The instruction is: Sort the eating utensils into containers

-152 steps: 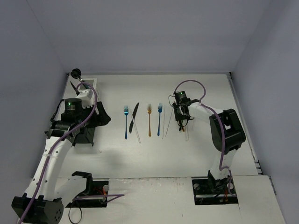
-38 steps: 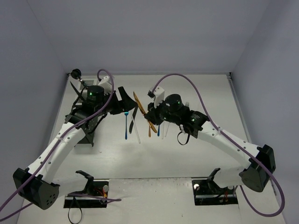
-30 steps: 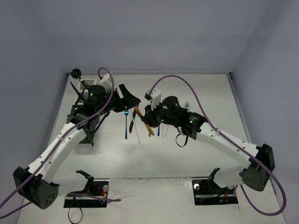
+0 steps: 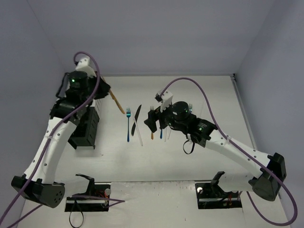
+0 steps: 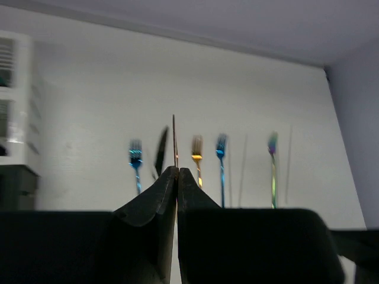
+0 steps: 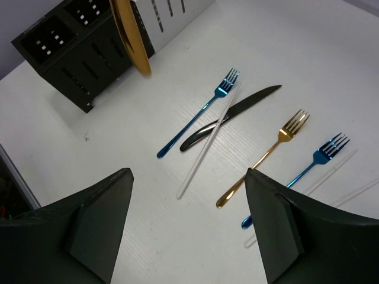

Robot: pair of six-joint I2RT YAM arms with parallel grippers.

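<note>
My left gripper (image 4: 106, 89) is raised at the far left and shut on a gold knife (image 4: 118, 104), which sticks out to the right. In the left wrist view the gripper (image 5: 177, 171) pinches the knife (image 5: 174, 139) edge-on. The black containers (image 4: 85, 130) stand below that arm, and a white container (image 5: 15, 100) is beside them. My right gripper (image 4: 156, 121) hangs open and empty above the gold fork (image 6: 263, 157). On the table lie a blue fork (image 6: 198, 112), a black knife (image 6: 231, 115), a pale chopstick (image 6: 207, 145) and a second blue fork (image 6: 314, 160).
An iridescent fork (image 5: 272, 165) and more thin chopsticks (image 5: 244, 160) lie to the right of the row. The gold knife (image 6: 131, 38) hangs over the black containers (image 6: 65, 53) in the right wrist view. Walls close the table at the back and sides.
</note>
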